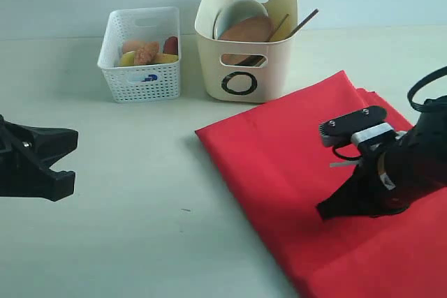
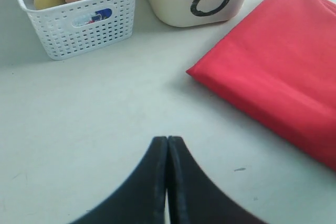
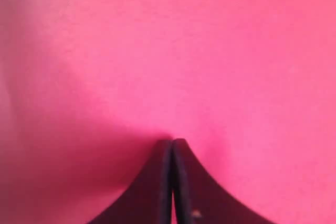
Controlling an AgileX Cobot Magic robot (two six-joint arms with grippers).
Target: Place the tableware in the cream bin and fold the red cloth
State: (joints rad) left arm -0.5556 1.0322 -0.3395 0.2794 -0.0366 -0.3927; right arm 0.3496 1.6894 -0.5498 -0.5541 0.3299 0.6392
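Note:
The cream bin (image 1: pixel 244 68) (image 2: pixel 173 3) stands at the back. Inside it lean the pale bowl (image 1: pixel 237 10), the brown wooden plate (image 1: pixel 246 31) and the chopsticks (image 1: pixel 302 24). Cup, knife and spoon are hidden. The red cloth (image 1: pixel 300 151) (image 2: pixel 273 72) (image 3: pixel 168 51) lies folded on the right of the table, with layered edges at its far corner. My right gripper (image 1: pixel 323 210) (image 3: pixel 172 141) is shut, its tips resting on the cloth's top surface. My left gripper (image 1: pixel 68 160) (image 2: pixel 168 139) is shut and holds nothing, high over bare table at the left.
A white perforated basket (image 1: pixel 140 68) (image 2: pixel 79 30) holding an egg, a lemon and other food stands left of the cream bin. The pale table (image 1: pixel 140 207) stretches between my left gripper and the cloth's near corner.

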